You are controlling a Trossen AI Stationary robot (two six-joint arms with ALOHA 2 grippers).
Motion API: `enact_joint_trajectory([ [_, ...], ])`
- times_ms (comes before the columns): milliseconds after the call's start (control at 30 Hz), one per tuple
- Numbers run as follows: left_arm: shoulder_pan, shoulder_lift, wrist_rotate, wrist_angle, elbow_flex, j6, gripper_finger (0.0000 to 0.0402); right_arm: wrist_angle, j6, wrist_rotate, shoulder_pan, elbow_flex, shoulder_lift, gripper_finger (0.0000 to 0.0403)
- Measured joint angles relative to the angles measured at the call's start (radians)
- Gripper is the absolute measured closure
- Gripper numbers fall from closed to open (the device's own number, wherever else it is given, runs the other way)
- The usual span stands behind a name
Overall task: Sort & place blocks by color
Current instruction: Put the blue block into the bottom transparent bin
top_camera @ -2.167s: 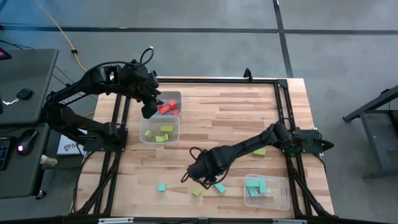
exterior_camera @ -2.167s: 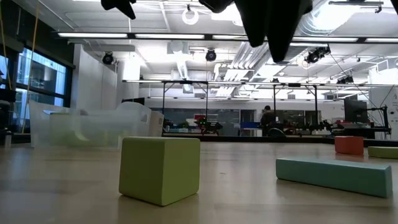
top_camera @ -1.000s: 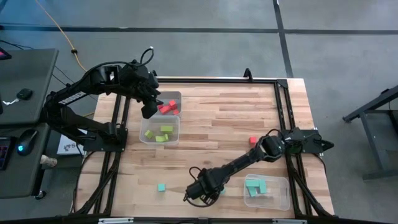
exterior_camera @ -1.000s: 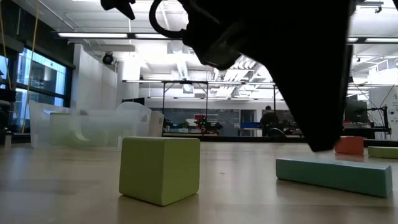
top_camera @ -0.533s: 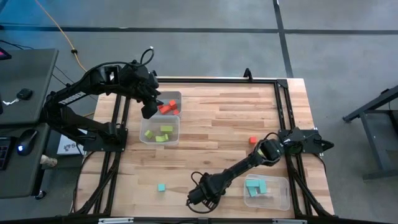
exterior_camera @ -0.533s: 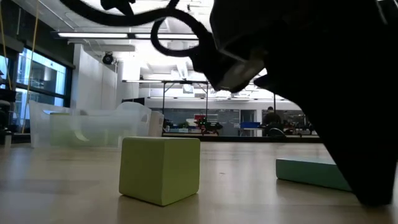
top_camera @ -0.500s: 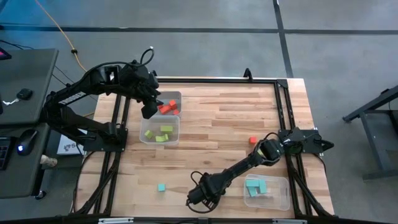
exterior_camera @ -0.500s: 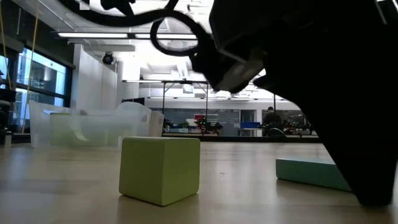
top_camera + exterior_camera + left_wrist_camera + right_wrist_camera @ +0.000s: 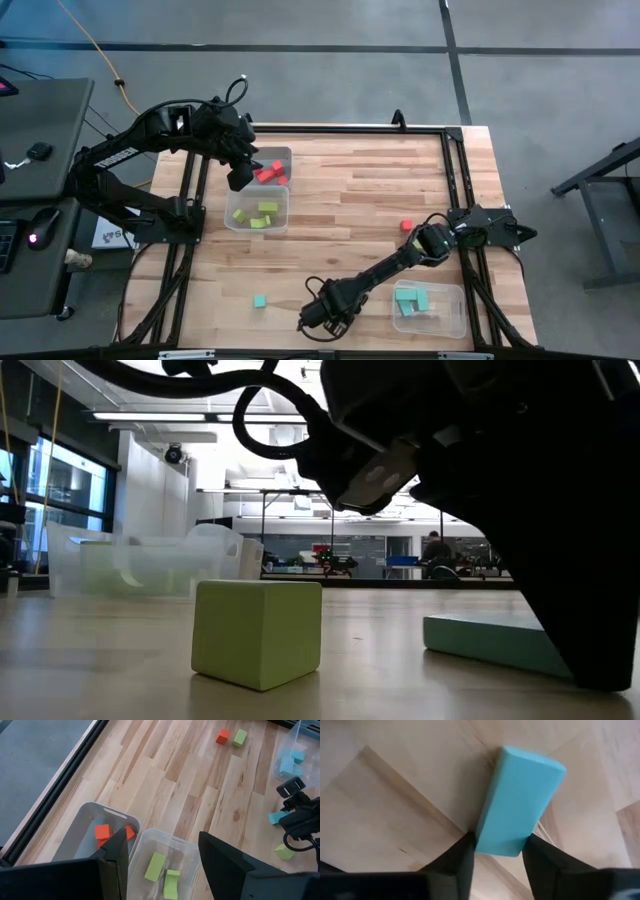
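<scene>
One teal bar [image 9: 520, 802] lies flat on the tabletop [image 9: 370, 200] near its front edge, my right jaws [image 9: 496, 851] clamped on its end; my left jaws [image 9: 159, 851] hover apart over the tubs [image 9: 262, 205].

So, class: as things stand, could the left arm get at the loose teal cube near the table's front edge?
Probably yes. The left gripper hovers over the tubs, and bare table lies between it and the teal cube. The right gripper works beside it, so crowding is possible.
</scene>
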State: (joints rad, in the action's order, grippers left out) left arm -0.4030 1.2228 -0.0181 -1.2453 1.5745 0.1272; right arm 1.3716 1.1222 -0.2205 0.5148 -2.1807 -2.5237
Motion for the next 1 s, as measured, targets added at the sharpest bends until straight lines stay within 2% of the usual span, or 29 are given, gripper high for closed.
enact_joint_trajectory([
  [100, 0.000, 0.000, 0.000, 0.000, 0.000, 0.000, 0.0233, 0.003, 0.002, -0.007, 0.000, 0.000, 0.000, 0.0303],
  [400, 0.000, 0.000, 0.000, 0.000, 0.000, 0.000, 0.0233, 0.016, 0.038, 0.044, 0.006, 0.005, 0.024, 0.0304],
  [1000, 0.000, 0.000, 0.000, 0.000, 0.000, 0.000, 0.0233, 0.008, 0.112, 0.044, 0.011, -0.002, 0.044, 0.0304],
])
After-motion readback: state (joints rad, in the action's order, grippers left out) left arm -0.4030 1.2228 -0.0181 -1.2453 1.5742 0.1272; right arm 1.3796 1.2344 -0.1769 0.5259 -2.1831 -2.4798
